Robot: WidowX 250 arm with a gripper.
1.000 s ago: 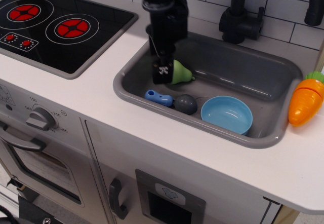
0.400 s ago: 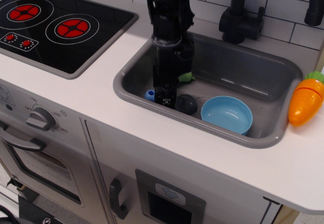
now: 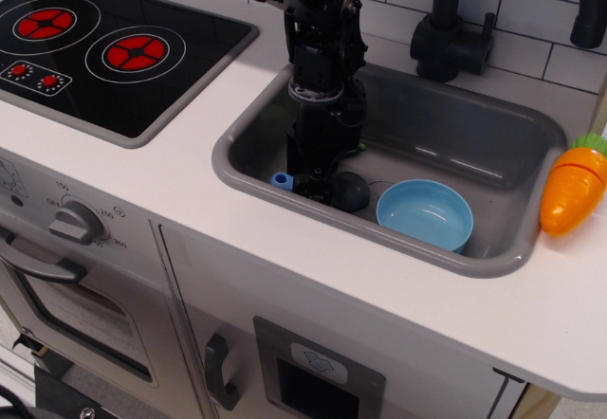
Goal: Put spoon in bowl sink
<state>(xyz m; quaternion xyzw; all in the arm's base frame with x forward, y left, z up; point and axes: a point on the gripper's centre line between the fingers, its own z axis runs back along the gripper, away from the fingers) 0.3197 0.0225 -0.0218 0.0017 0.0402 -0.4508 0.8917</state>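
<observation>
The spoon lies on the floor of the grey sink (image 3: 248,184), near its front left. Only the blue handle tip (image 3: 281,180) and the dark grey scoop head (image 3: 349,191) show. My black gripper (image 3: 311,184) stands upright and is down over the middle of the handle, covering it. The fingers are at the handle, but I cannot see whether they are closed on it. The light blue bowl (image 3: 425,213) sits empty on the sink floor just right of the scoop head.
A green toy pear (image 3: 358,144) is almost hidden behind the gripper. An orange toy carrot (image 3: 574,187) lies on the counter right of the sink. A black faucet (image 3: 455,30) stands behind the sink. A black stove top (image 3: 104,49) is at the left.
The gripper moved from beside the pear forward and down onto the spoon handle, and now covers most of it and the pear. The spoon and bowl stay in place.
</observation>
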